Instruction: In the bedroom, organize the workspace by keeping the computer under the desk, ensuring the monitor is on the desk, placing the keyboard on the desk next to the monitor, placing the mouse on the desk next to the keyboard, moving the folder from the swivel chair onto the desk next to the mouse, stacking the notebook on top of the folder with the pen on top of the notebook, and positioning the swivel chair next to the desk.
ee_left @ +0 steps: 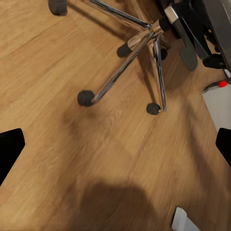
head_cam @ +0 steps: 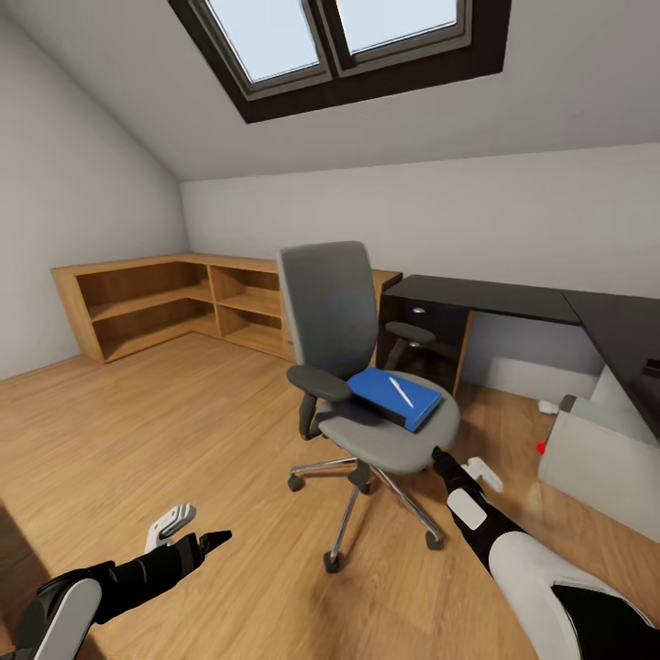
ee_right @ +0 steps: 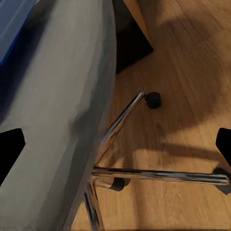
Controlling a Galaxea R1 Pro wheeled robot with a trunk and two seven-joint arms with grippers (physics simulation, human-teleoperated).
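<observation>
chair: the swivel chair (head_cam: 367, 367) is sitting close in front of the desk's left drawer end, seat facing the robot

folder: the blue folder (head_cam: 396, 394) is lying on the chair seat, toward its front edge, with the pen (head_cam: 401, 391) resting on top. can't see a dark notebook between them from here, might be hiding under the pen

computer: the grey computer (head_cam: 600, 454) is sitting beside the chair, tucked by the desk's right wing, red light showing

right gripper: the right gripper (head_cam: 438, 456) is reaching in just over the chair's front rim, touching or nearly so. honestly cannot tell how wide it's standing

left gripper: the left gripper (head_cam: 197, 536) is hanging low over the floor, away from the chair base, fingers looking spread and holding nothing

doing it well: I'd say stay above the seat rim, then slide under the folder's near edge, keeping it flat so the pen isn't rolling off

hard to see: monitor, keyboard and mouse aren't anywhere I can pick out; the desk's right end is getting cut off
</observation>
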